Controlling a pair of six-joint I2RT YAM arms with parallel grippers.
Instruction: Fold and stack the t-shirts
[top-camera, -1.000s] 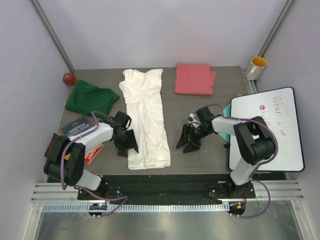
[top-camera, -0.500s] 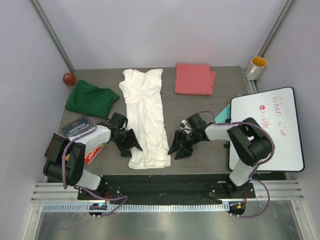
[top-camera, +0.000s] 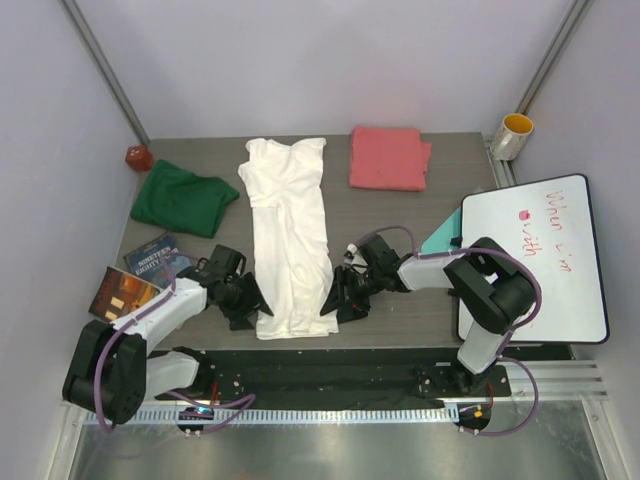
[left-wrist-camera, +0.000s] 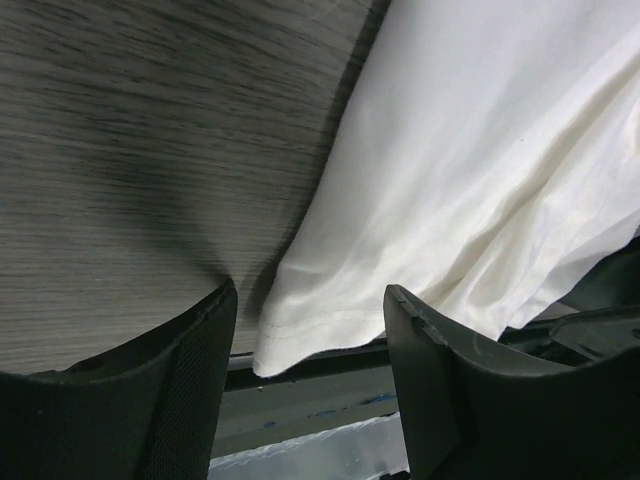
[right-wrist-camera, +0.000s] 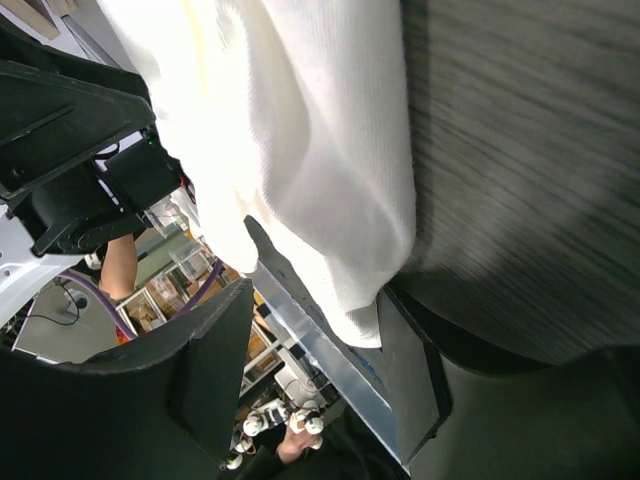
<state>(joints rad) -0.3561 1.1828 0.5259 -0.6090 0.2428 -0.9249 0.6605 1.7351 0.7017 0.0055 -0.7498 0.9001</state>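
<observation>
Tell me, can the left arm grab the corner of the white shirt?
Probably yes. The left gripper is open, and a corner of the white shirt lies between its fingers at the table edge. Nothing blocks it.

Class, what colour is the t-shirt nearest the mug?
That t-shirt is coral pink; top external view shows it best.

Left arm (top-camera: 165, 305) and right arm (top-camera: 428, 270): white shells, black joints (purple cables (top-camera: 538, 290)).
</observation>
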